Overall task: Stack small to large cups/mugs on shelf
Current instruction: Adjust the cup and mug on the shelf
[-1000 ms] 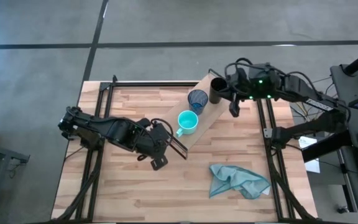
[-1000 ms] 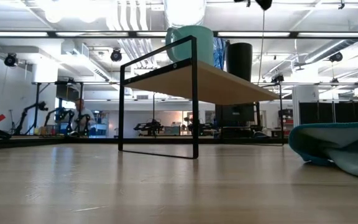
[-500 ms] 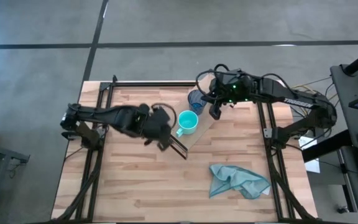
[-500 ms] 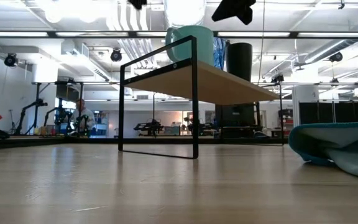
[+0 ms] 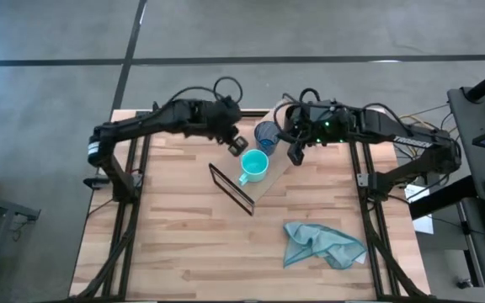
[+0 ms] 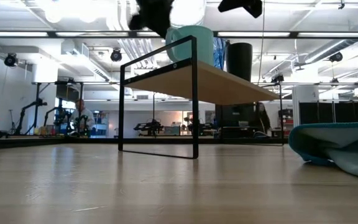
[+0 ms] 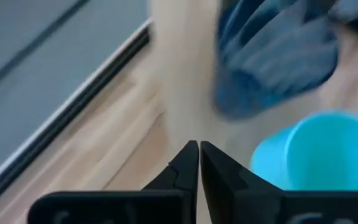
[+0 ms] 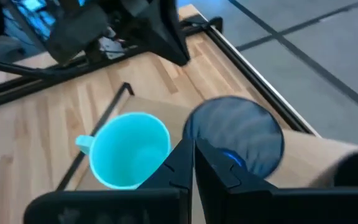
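The shelf (image 5: 258,188) stands slantwise on the table, a light-wood plank on black wire-frame ends (image 6: 194,99). On it stand the teal mug (image 5: 254,165), the dark-blue tumbler (image 5: 267,134) and the black cup (image 6: 239,59). The right arm mostly hides the black cup from above. My left gripper (image 5: 236,145) is shut, above the plank's left side, beside the mug and tumbler (image 7: 272,62). My right gripper (image 5: 295,154) is shut, above the plank's right side. Its wrist view shows the mug (image 8: 132,149) and the tumbler (image 8: 235,134) below it.
A crumpled teal cloth (image 5: 322,244) lies on the table's near right part and also shows in the low view (image 6: 340,149). Black frame rails run along the table's left and right sides (image 5: 125,210).
My left gripper has swung from the shelf's near-left end toward the table's far edge and now hangs beside the mug and tumbler. My right gripper has gone from beside the black cup toward the table's left, over the plank. The three vessels have stayed in place.
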You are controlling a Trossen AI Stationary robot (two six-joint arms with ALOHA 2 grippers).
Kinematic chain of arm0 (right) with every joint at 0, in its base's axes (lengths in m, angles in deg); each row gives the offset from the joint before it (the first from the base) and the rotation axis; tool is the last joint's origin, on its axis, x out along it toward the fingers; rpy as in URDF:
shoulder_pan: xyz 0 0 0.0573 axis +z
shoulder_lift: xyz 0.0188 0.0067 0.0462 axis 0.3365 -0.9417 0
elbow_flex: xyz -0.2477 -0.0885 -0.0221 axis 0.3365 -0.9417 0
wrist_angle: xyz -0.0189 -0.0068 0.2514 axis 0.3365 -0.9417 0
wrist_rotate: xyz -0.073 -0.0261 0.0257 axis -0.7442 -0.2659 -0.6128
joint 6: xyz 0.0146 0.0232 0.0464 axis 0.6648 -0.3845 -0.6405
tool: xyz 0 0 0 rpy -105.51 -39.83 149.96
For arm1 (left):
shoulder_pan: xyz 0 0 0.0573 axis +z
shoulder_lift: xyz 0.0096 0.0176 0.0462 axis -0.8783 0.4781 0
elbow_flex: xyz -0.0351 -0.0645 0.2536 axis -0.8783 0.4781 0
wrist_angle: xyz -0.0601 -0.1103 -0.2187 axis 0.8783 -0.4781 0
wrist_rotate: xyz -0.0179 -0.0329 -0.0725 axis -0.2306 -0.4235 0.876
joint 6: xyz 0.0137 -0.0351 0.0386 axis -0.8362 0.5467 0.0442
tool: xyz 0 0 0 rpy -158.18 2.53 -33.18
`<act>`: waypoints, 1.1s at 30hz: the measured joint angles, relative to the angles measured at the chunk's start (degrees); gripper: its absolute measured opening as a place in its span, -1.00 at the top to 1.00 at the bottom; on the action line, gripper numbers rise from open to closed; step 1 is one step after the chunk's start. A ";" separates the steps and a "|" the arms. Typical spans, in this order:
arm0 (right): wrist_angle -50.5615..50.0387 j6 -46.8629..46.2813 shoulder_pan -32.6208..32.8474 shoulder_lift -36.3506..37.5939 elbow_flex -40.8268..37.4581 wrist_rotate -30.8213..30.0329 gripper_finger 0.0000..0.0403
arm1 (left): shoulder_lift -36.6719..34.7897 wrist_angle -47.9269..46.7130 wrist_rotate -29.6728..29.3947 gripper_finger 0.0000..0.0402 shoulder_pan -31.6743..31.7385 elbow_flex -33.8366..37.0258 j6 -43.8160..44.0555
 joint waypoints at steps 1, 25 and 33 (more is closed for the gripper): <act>-0.69 -0.57 0.49 0.05 0.00 -1.23 0.96 | 0.00 3.43 2.38 1.00 0.98 1.38 -1.04; -2.42 -1.09 2.27 0.25 0.00 -4.30 0.96 | 0.04 32.91 15.95 1.00 4.43 20.19 -0.11; -2.42 -0.95 2.27 0.25 0.00 -4.30 0.96 | 0.04 36.18 17.42 1.00 4.45 20.18 -0.07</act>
